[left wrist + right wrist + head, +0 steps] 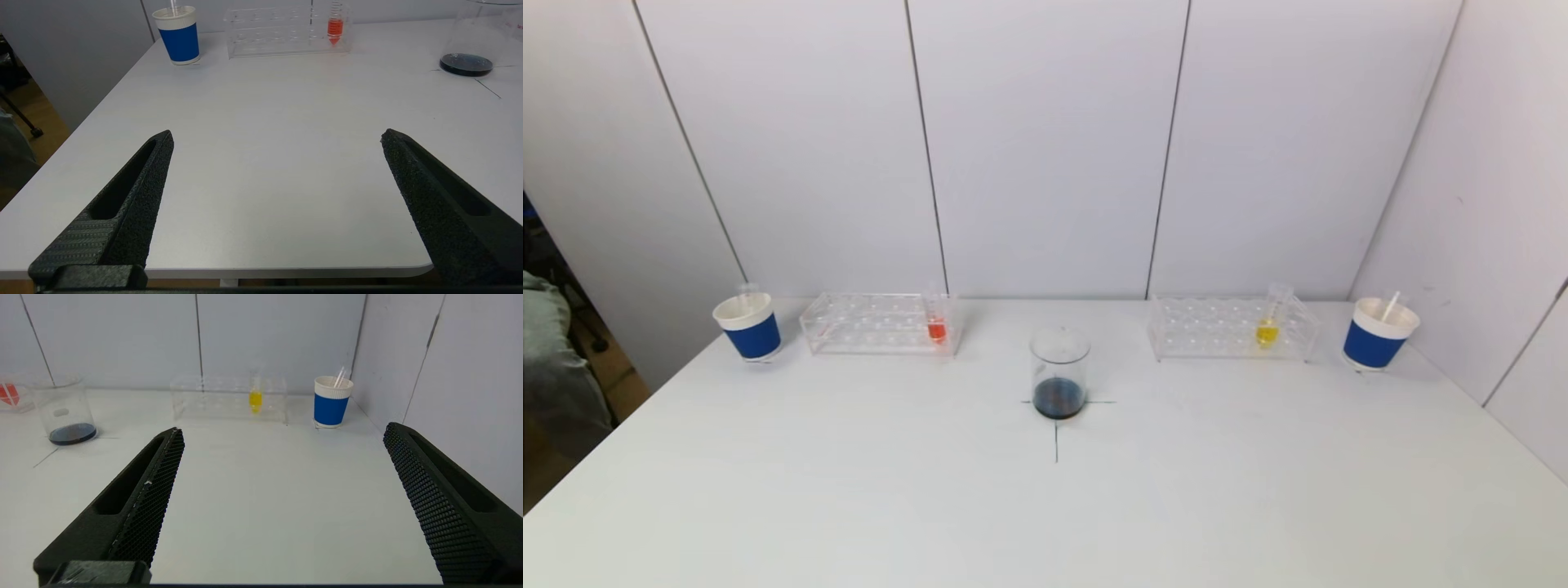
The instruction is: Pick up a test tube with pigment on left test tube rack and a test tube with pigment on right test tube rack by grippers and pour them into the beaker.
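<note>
We hold left gripper (278, 136) and right gripper (284, 430) spread wide, empty, near edge; red tube (937, 327) and yellow tube (1267, 331) upright in far racks, beaker (1059, 371) centred for both pours.

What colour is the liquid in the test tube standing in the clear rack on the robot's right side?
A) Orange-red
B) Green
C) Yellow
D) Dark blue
C: the clear plastic test tube in the transparent right-hand rack holds yellow liquid, seen from the head and right wrist views.

A beaker (1059, 373) of dark liquid stands mid-table (849, 490) between racks holding an orange-filled tube (936, 322) and a yellow-filled tube (1268, 325).
</note>
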`<state>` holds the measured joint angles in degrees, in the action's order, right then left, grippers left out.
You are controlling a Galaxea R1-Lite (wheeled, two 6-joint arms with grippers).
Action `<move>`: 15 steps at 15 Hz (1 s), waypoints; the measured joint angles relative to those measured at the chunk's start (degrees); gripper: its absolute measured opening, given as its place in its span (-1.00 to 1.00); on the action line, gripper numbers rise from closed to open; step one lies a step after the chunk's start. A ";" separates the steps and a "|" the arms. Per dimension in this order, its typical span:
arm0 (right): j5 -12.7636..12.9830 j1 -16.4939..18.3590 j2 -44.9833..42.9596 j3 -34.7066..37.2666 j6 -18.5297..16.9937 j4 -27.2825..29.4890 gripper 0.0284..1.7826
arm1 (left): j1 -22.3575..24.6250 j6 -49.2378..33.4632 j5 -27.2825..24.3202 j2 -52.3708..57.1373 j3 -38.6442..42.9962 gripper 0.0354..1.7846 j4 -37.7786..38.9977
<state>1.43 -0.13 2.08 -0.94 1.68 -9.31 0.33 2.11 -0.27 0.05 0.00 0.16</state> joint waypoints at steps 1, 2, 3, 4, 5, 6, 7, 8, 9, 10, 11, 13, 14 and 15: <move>-0.22 0.04 -0.83 0.48 -0.23 1.19 0.99 | 0.00 -0.02 0.00 0.00 0.00 0.99 0.00; -0.41 0.04 -1.35 0.69 0.00 1.99 0.99 | 0.00 0.00 -0.02 0.00 0.00 0.99 0.00; -0.63 0.04 -1.73 0.80 0.68 3.23 0.99 | 0.00 0.00 0.00 0.00 0.00 0.99 0.00; -0.88 0.06 -1.93 0.89 1.89 5.99 0.99 | -0.02 -0.02 0.02 0.00 0.00 0.99 0.00; -1.16 0.09 -1.99 0.73 3.02 8.91 0.99 | 0.00 0.00 0.02 0.00 0.00 0.99 0.00; -1.24 0.06 -2.06 0.54 3.16 10.22 0.99 | -0.02 0.00 0.02 0.00 0.00 0.99 0.00; -1.22 0.04 -2.08 0.48 2.94 10.41 0.99 | -0.02 0.01 0.00 0.00 0.00 0.99 -0.02; -1.16 0.06 -2.11 0.43 2.86 10.41 0.99 | -0.02 0.01 0.02 0.00 0.00 0.99 0.00; -1.13 0.06 -2.13 0.43 2.86 10.44 0.99 | -0.02 0.00 0.00 0.00 0.00 0.99 0.00; -1.12 0.04 -2.16 0.41 2.83 10.47 0.99 | -0.02 0.00 0.00 0.00 0.00 0.99 0.02; -1.12 0.04 -2.16 0.39 2.78 10.54 0.99 | -0.02 0.00 0.00 0.00 0.00 0.99 0.00; -1.10 0.04 -2.18 0.39 2.78 10.54 0.99 | 0.00 -0.02 0.00 0.00 0.00 0.99 0.00; -1.10 0.04 -2.18 0.39 2.76 10.54 0.99 | -0.02 0.00 0.00 0.00 0.00 0.99 0.00; -1.07 0.04 -2.18 0.39 2.74 10.54 0.99 | -0.02 0.00 0.00 0.00 0.00 0.99 0.00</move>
<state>0.35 -0.10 -0.10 -0.55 4.43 1.23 0.30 2.11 -0.27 0.05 0.00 0.16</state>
